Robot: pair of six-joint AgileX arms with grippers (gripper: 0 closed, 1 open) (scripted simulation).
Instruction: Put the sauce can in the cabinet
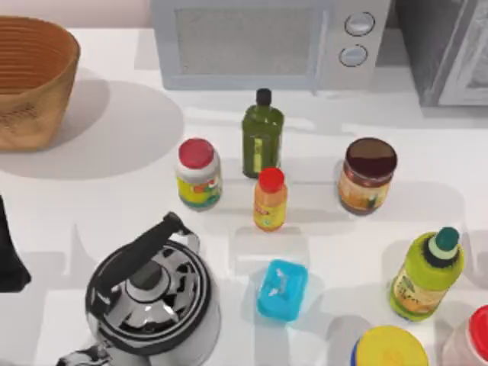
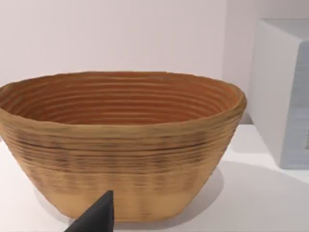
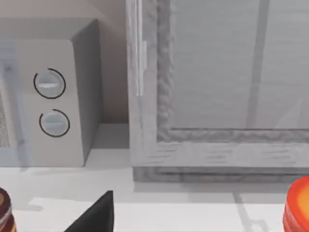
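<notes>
1. the sauce can (image 1: 367,175) stands upright on the white table (image 1: 91,198), right of centre in the top view, untouched, its dark maroon lid facing up.
2. the cabinet (image 1: 446,49) sits at the far right corner of the table, beside the white microwave (image 1: 267,42); in the right wrist view its pale framed door (image 3: 217,72) looks flush with the frame (closed, as far as can be seen).
3. left of the can stand a small orange bottle with a red cap (image 1: 270,200), a dark green bottle (image 1: 262,136) behind it, and a red-lidded jar with a yellow label (image 1: 198,174) further left.
4. nearer the front edge lie a blue box (image 1: 282,290), a steel kettle (image 1: 149,297) and, at the right, a lime-green bottle (image 1: 425,274).
5. a woven basket (image 1: 30,80) sits at the far left corner; the left wrist view looks straight at its side.
6. the left arm (image 1: 9,252) is a dark shape at the table's left edge, well apart from the can; whether its fingers are apart or together cannot be told.
7. a dark fingertip of the right gripper (image 3: 96,215) pokes into the right wrist view, facing cabinet and microwave; its state cannot be told either.
</notes>
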